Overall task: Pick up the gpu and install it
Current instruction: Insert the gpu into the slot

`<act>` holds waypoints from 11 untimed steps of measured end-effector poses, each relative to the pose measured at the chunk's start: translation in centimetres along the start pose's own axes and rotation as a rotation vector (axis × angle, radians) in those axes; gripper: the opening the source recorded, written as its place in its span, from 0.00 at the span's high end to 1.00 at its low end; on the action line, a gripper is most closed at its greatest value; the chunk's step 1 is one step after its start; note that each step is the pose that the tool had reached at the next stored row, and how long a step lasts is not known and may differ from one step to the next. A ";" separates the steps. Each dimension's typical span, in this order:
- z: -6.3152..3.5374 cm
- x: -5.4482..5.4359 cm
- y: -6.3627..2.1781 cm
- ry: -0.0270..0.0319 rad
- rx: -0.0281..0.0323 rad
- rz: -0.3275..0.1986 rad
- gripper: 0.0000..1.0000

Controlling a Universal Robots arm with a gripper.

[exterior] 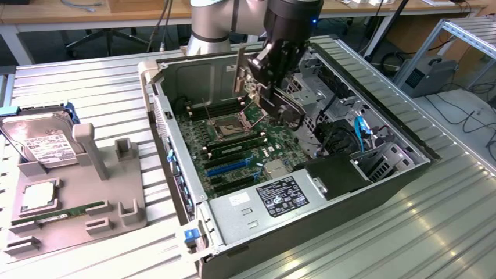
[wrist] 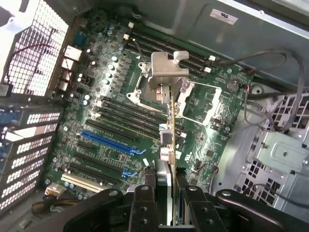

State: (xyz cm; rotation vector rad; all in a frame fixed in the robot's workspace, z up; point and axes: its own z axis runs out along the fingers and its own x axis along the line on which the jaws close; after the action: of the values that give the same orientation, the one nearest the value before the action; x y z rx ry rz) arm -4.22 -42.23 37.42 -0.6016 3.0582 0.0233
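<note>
Your fingers [wrist: 144,205] are clamped on the gpu [exterior: 246,71], one on each face, so it's def held. Card's standing on edge inside the open pc case [exterior: 174,75], up over the mobo [exterior: 256,148], roughly 1 to 2 o'clock of the cpu socket [exterior: 232,124] in the exterior view. Wrist view has it edge-on w/ the silver bracket [wrist: 166,67] at the far end from the fingers. Not in a slot yet: the blue slot [exterior: 229,166] sits at 6 o'clock of the socket, well apart from the card. Over at 9 o'clock of the case, on the table [exterior: 85,81], the grey holder [exterior: 94,154] has the hard drive [exterior: 43,145] and green ram stick [exterior: 74,210] on it.
</note>
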 end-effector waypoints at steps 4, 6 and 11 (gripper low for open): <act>0.07 -0.1 -0.03 0.0008 -0.0022 -0.081 0.73; 0.11 -0.1 -0.04 0.0012 -0.0032 -0.119 0.73; 0.18 -0.1 -0.06 0.0019 -0.0052 -0.192 0.73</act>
State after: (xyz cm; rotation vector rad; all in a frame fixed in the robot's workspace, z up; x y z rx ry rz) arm -4.06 -42.22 37.25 -0.8927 2.9879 0.0269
